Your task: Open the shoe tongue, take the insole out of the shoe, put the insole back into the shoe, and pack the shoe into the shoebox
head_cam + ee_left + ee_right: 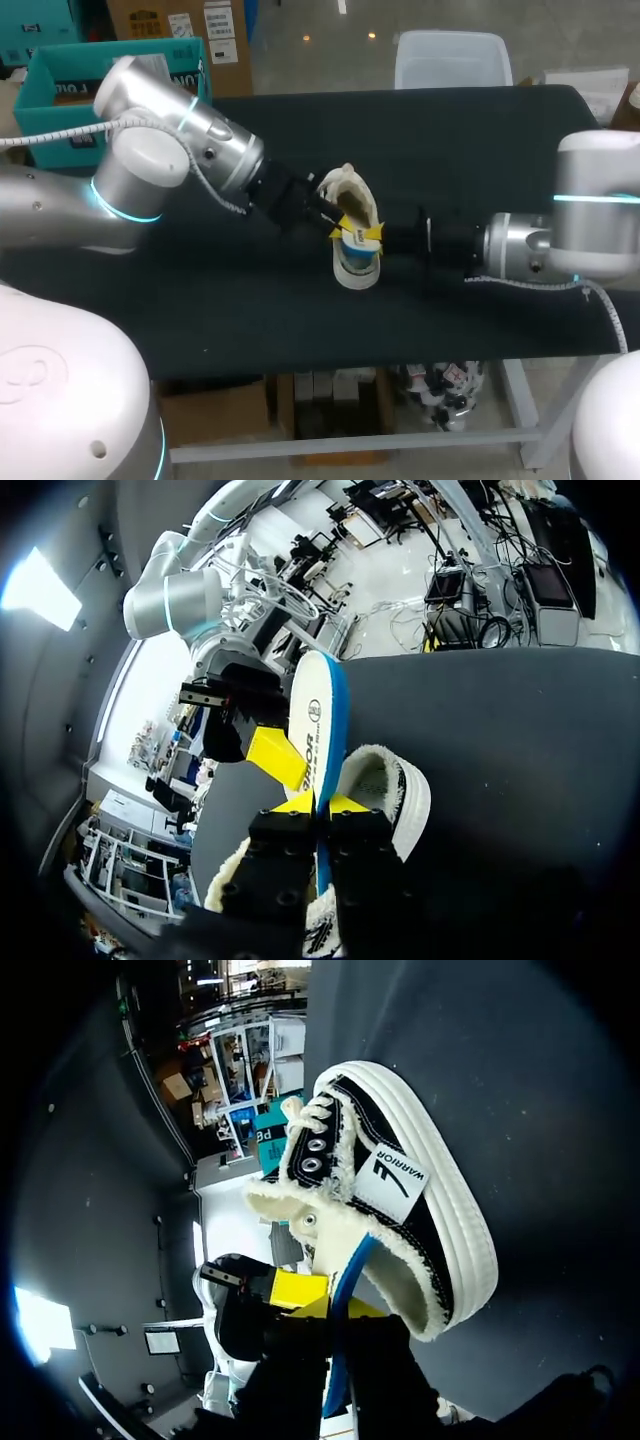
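Note:
A black shoe (347,200) with a white sole and fleece lining lies mid-table. The blue-and-white insole (355,258) stands partly out of its opening. My left gripper (340,228) comes in from the left and is shut on the insole's edge (315,725). From the right, my right gripper (373,236) is shut on the same insole (350,1265) at the shoe's heel end. In the left wrist view, the right arm's yellow fingertip (275,755) presses the insole's white face, with the shoe (390,790) just beneath. The right wrist view has the shoe (410,1190) upright ahead of my right gripper (335,1308).
A teal shoebox (45,90) stands open beyond the table's far left corner. The black tabletop (480,150) stretches around the shoe on all sides.

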{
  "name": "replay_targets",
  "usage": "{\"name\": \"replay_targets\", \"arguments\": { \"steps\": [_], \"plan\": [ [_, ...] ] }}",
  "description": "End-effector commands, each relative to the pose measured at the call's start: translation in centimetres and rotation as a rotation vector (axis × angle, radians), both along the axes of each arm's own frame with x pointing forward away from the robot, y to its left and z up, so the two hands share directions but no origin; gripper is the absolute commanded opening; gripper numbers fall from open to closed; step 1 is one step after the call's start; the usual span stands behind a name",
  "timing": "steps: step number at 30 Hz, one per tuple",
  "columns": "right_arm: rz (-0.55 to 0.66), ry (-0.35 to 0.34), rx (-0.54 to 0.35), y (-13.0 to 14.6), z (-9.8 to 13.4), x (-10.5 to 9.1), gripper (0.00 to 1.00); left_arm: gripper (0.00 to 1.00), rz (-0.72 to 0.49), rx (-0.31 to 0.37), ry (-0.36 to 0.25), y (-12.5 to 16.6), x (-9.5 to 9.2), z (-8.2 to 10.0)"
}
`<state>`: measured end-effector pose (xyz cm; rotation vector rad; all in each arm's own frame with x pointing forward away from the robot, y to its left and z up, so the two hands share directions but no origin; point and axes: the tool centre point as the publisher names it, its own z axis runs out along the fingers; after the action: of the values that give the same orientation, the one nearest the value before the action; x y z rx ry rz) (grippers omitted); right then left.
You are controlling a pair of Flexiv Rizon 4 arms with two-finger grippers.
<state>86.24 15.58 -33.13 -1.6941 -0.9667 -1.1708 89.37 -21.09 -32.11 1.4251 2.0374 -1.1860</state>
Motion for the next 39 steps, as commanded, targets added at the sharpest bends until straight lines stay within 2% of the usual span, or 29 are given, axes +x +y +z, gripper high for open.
{"name": "replay_targets", "arguments": {
  "steps": [1, 14, 19, 27, 29, 30, 32, 35, 37, 39],
  "plan": [
    [0.001, -0.017, 0.008, 0.7, -0.4, 0.4, 0.0, 0.0, 0.0, 0.019, -0.01, -0.6, 0.0, 0.2],
    [0.006, 0.041, 0.002, 1.4, -2.7, 2.2, 0.0, 0.0, 0.012, 0.061, 0.041, -0.3, 2.3, -1.5],
    [0.005, 0.051, -0.002, 1.5, -2.9, 2.8, 0.0, 0.0, 0.022, 0.061, 0.064, -0.3, 3.1, -2.0],
    [-0.005, 0.06, -0.006, 1.2, -2.4, 2.6, 0.0, 0.0, 0.029, 0.063, 0.082, -0.2, 3.4, -2.5],
    [-0.008, 0.059, -0.006, 1.1, -2.1, 2.3, 0.23, 0.0, 0.03, 0.061, 0.084, -0.2, 3.2, -2.5],
    [-0.013, 0.057, -0.008, 1.0, -1.8, 2.1, 0.42, 0.0, 0.03, 0.058, 0.085, -0.1, 3.1, -2.4],
    [-0.016, 0.054, -0.009, 0.8, -1.4, 1.7, 0.48, 0.0, 0.03, 0.054, 0.085, -0.1, 2.9, -2.4],
    [-0.02, 0.046, -0.011, 0.6, -0.9, 1.1, 0.45, 0.0, 0.031, 0.051, 0.084, -0.1, 2.7, -2.3],
    [-0.021, 0.043, -0.012, 0.5, -0.7, 0.9, 0.36, 0.0, 0.032, 0.05, 0.083, -0.1, 2.6, -2.2],
    [-0.02, 0.042, -0.012, 0.5, -0.6, 0.6, 0.19, 0.0, 0.033, 0.049, 0.082, -0.1, 2.6, -2.2]
  ]
}}
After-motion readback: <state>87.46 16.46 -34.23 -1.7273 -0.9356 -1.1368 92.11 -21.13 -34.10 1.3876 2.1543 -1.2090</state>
